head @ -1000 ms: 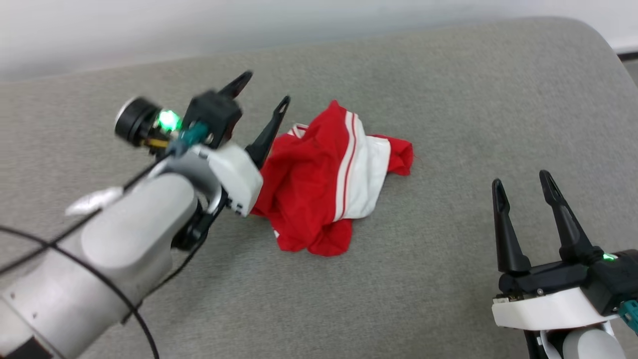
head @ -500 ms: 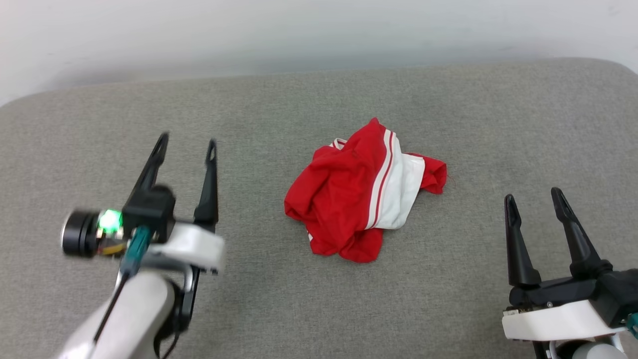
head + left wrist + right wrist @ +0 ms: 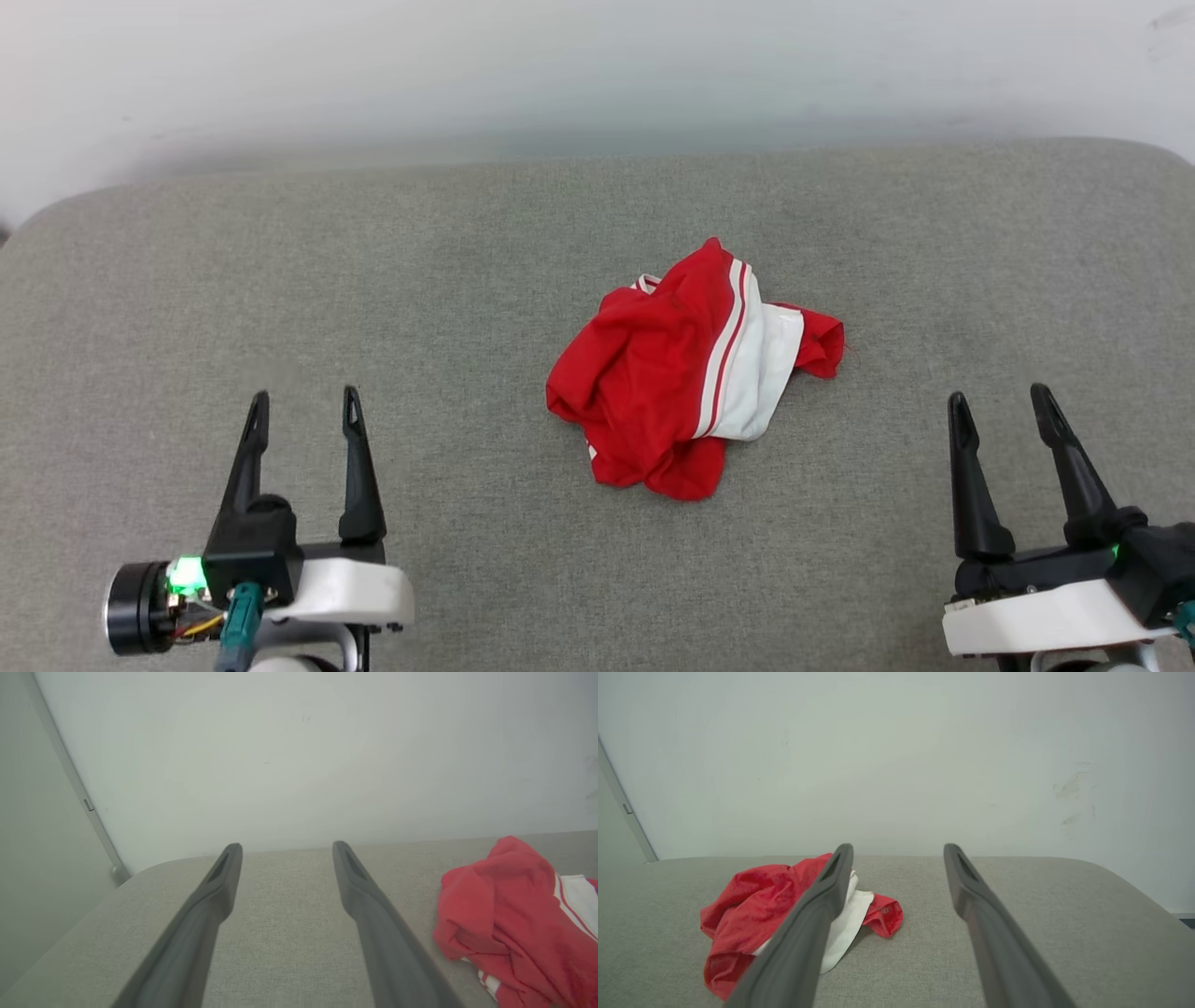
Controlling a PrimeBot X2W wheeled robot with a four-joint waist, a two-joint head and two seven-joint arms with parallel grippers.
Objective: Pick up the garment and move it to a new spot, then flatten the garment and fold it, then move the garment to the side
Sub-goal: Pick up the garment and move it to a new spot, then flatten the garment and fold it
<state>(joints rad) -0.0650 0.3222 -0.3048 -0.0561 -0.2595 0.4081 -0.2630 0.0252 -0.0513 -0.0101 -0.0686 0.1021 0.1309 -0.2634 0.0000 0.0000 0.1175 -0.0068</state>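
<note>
One crumpled garment [image 3: 691,373] is lying near the middle of the grey padded bench [image 3: 467,280], slightly toward the right. Open grey surface is stretching away from it on every side. The bench's rounded far corners are showing at left and right, and its far edge is running along a pale wall [image 3: 560,75]. Two grippers are hovering at the near side, the garment lying between them and well apart from both. The left gripper [image 3: 304,397] and the right gripper [image 3: 999,397] are both spreading their fingers, released and grasping nothing.
</note>
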